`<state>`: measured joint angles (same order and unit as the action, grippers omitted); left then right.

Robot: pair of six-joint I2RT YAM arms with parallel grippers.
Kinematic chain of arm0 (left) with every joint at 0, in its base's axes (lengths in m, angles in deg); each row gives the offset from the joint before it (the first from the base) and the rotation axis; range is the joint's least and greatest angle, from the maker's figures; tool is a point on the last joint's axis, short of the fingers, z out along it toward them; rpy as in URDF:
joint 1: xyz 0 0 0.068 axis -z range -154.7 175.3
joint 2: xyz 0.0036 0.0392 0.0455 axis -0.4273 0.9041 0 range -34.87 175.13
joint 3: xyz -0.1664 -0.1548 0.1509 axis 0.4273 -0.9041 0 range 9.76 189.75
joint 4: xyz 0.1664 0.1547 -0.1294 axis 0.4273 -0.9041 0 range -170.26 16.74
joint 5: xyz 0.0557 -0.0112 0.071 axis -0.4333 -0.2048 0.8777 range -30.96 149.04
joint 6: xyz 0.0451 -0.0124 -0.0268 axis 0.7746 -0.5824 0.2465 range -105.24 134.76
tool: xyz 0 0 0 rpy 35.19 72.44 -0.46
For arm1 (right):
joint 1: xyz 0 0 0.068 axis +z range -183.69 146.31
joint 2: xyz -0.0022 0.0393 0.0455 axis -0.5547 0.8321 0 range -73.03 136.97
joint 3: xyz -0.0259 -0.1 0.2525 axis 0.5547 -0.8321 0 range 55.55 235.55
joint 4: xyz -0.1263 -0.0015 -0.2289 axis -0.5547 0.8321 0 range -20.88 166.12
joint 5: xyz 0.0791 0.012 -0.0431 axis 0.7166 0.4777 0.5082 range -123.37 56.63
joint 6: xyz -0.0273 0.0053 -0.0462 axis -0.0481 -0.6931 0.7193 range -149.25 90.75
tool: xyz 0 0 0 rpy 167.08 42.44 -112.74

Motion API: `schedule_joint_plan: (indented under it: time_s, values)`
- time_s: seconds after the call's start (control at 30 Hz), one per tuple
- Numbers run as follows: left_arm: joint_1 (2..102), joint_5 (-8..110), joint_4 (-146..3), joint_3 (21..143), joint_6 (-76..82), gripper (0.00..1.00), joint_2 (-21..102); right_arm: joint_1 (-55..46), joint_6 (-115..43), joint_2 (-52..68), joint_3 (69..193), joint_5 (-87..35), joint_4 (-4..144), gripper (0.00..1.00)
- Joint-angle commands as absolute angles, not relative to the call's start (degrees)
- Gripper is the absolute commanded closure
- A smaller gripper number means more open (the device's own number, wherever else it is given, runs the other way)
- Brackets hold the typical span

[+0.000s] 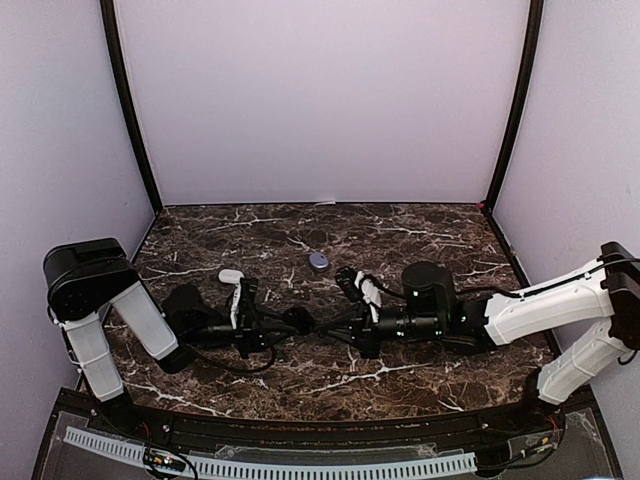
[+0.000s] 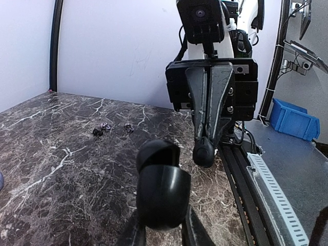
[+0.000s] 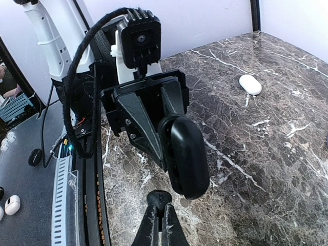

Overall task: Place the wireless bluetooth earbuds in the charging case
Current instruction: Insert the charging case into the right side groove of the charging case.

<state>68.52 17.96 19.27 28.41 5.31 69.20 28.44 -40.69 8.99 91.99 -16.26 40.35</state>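
White case [image 1: 231, 275] by left arm [image 1: 150, 325] — bluish case [image 1: 318, 260] farther back, centre.

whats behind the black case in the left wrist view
Three small earbuds lie on the marble table beyond the black case, and the shut right tool faces it. The case hides the table directly behind it.

No legible text, label, brand or number in any view. Checked the black charging case [image 3: 187, 156], the wrist camera housing [image 3: 139, 38] and the blue bin [image 2: 294, 119] off the table edge: plain surfaces, or too blurred and small to make out. Marble tabletop [image 1: 400, 235] shows white veining only.
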Motion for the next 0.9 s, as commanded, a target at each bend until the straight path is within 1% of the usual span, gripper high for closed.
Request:
schedule_joint_plan:
  time_s: [0.0, 0.6, 0.7, 0.87]
  values:
    - [68.19, 15.58, 24.47, 29.09, 4.24, 0.80, 70.04, 29.28, -39.22, 10.92, 94.99, -13.53, 37.19, 1.00]
    - [68.19, 14.56, 25.21, 29.09, 4.42, 0.80, 70.31, 29.77, -40.22, 17.18, 99.12, -8.77, 34.64, 1.00]
    - [68.19, 13.61, 25.76, 29.09, 4.30, 0.81, 70.35, 29.77, -40.63, 17.66, 99.33, -10.03, 34.71, 1.00]
    - [68.19, 11.09, 27.86, 28.99, 3.51, 0.80, 70.72, 29.77, -41.01, 16.41, 98.51, -15.51, 35.71, 1.00]
